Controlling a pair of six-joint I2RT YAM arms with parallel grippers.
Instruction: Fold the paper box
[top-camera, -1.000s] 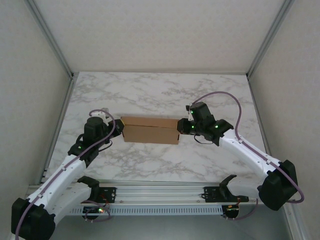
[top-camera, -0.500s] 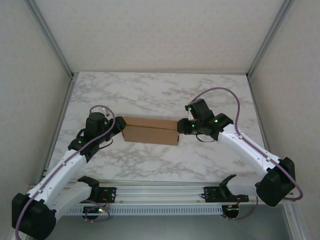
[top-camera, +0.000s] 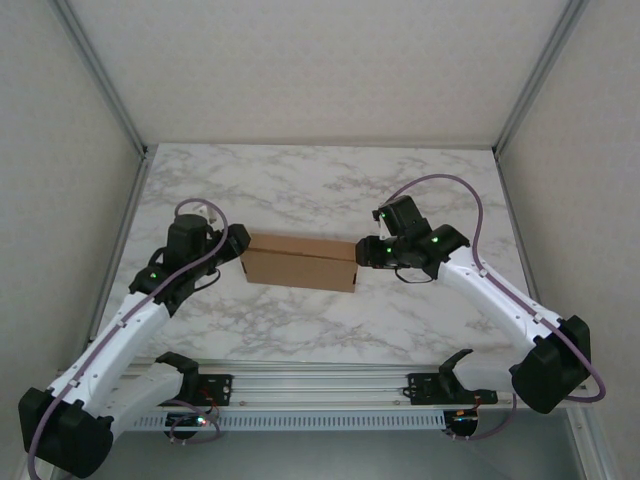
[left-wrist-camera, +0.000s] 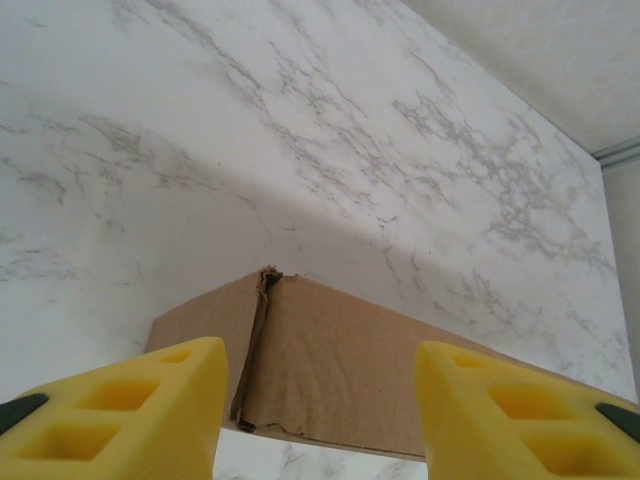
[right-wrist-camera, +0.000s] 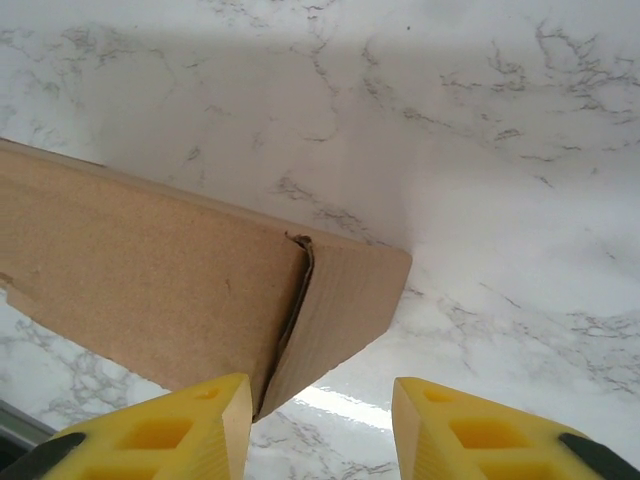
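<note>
Paper box (top-camera: 300, 262) lying on the marble tabletop (top-camera: 320, 180), one gripper at each end.
Left gripper (top-camera: 236, 248) is spread just off the box's left end, with the cardboard end face ahead between its yellow fingers (left-wrist-camera: 150, 400). Right gripper (top-camera: 364, 252) is also spread at the right end, the box's corner just ahead of its fingertips.

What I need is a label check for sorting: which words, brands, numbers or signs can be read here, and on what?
None: no text is readable. The paper box is plain brown on every face shown, and the marble table bears no print.
</note>
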